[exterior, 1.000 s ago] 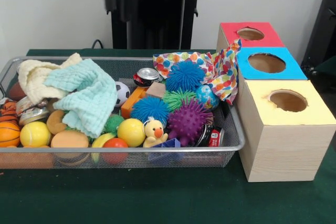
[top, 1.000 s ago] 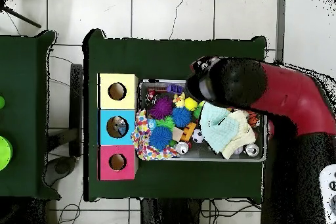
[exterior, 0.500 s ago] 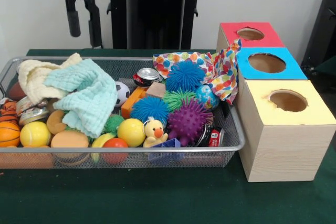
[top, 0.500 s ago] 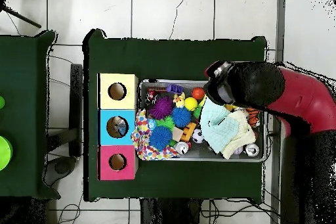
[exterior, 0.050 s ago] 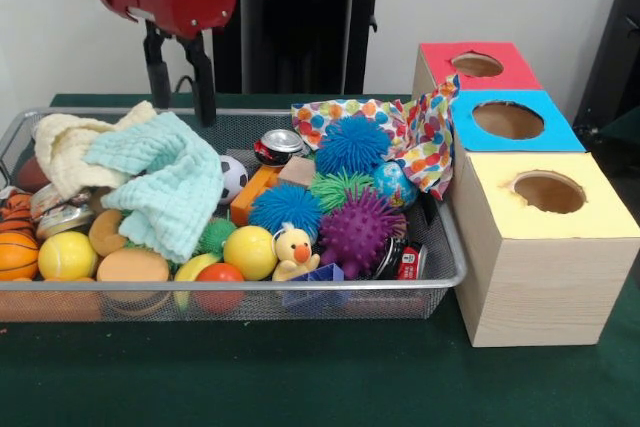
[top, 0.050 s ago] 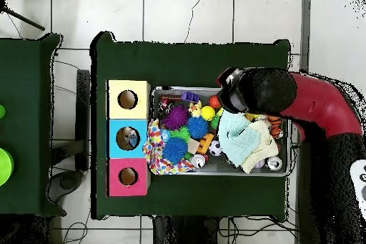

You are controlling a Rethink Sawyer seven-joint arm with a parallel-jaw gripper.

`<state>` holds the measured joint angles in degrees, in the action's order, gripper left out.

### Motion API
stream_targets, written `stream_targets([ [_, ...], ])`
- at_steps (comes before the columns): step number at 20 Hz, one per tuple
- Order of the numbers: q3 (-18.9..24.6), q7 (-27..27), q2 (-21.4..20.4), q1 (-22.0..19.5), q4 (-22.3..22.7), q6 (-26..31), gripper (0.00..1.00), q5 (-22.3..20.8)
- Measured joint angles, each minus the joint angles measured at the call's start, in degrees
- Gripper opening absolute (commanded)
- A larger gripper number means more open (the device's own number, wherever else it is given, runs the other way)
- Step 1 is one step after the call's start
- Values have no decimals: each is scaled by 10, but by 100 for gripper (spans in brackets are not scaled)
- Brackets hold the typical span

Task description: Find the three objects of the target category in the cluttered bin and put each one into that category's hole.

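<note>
while the red and black arm [top, 0.050 s ago: 314, 105] reaches over the wire mesh bin [exterior, 0.050 s ago: 440, 247], the gripper [exterior, 0.050 s ago: 182, 92] hangs above the bin's far side, over the mint green cloth [exterior, 0.050 s ago: 165, 182]. its two black fingers [exterior, 0.050 s ago: 204, 87] point down with a gap between them and grasp nothing; the jaws stand released. the fingertips sit well above the cloth and the bin rim, not touching either as far as the front view shows.

bin contents, front view:
- a cream cloth [exterior, 0.050 s ago: 65, 147] lies beside the mint green cloth at one end.
- a blue spiky ball [exterior, 0.050 s ago: 352, 144], a second blue spiky ball [exterior, 0.050 s ago: 285, 207], a green spiky ball [exterior, 0.050 s ago: 338, 187] and a purple spiky ball [exterior, 0.050 s ago: 362, 232] are grouped at the end next to the boxes.
- a yellow duck toy [exterior, 0.050 s ago: 293, 250], a yellow ball [exterior, 0.050 s ago: 250, 251] and a red ball [exterior, 0.050 s ago: 220, 285] lie along the near wall.
- a small soccer ball [exterior, 0.050 s ago: 233, 177] and a can [exterior, 0.050 s ago: 279, 146] lie near the middle.
- a mini basketball [exterior, 0.050 s ago: 17, 255] sits at the end away from the boxes.
- a polka-dot cloth [exterior, 0.050 s ago: 425, 137] drapes over the bin wall touching the boxes.

just beside the bin stand three wooden boxes in a row, each with one round hole on top: yellow-topped box [exterior, 0.050 s ago: 548, 247], blue-topped box [exterior, 0.050 s ago: 510, 120], red-topped box [exterior, 0.050 s ago: 478, 65]. all stand on the green table cover [exterior, 0.050 s ago: 320, 377].
</note>
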<state>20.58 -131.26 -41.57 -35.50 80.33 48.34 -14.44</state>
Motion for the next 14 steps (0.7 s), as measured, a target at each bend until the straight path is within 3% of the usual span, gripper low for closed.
stream_targets([
  [6,1,0,28,14,0,-58,100,-20],
  [14,27,8,53,-5,-2,-58,100,-48],
])
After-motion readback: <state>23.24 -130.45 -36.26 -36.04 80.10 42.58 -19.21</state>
